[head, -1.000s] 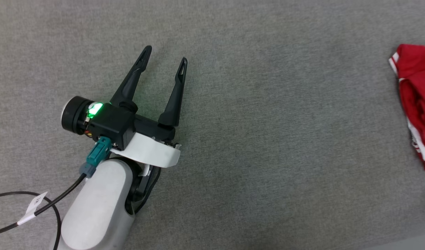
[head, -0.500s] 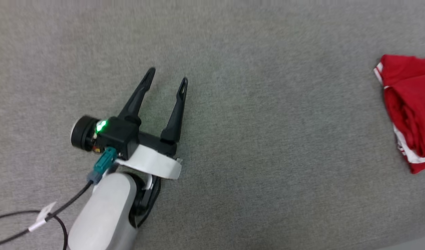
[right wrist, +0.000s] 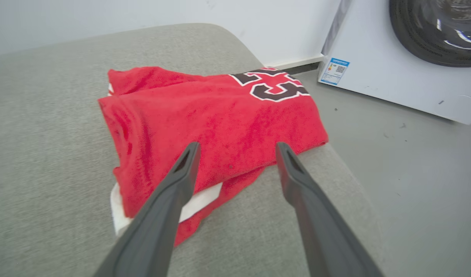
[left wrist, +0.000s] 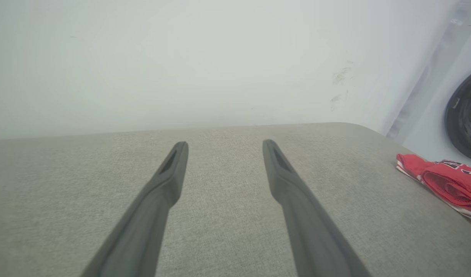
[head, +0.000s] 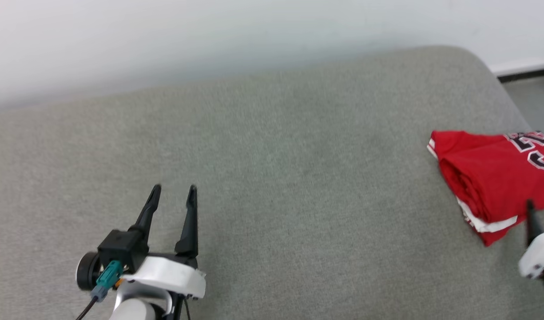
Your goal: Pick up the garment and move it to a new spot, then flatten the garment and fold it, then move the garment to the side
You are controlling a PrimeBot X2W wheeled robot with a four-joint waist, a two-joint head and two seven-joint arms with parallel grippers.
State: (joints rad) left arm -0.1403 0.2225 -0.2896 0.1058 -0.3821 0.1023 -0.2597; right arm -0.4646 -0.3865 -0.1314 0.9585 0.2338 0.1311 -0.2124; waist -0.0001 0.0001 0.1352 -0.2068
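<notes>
Red folded garment [right wrist: 216, 127], left claw [left wrist: 225, 143] spread, right claw [right wrist: 237, 146] spread, wrist views catch washer [right wrist: 393, 77]

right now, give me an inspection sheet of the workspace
surface: grey padded surface, bare apart from the garment
job's things: garment folded, "23" facing up, at the surface's right end near the edge
clutter: nothing seen
grippers: left gripper open, empty, over bare surface; right gripper open, pointing at the garment's near edge, gripping nothing
cables: dark cable with a teal plug at the left wrist, off the garment
surroundings: white wall behind; washing machine on grey floor past the right end
</notes>
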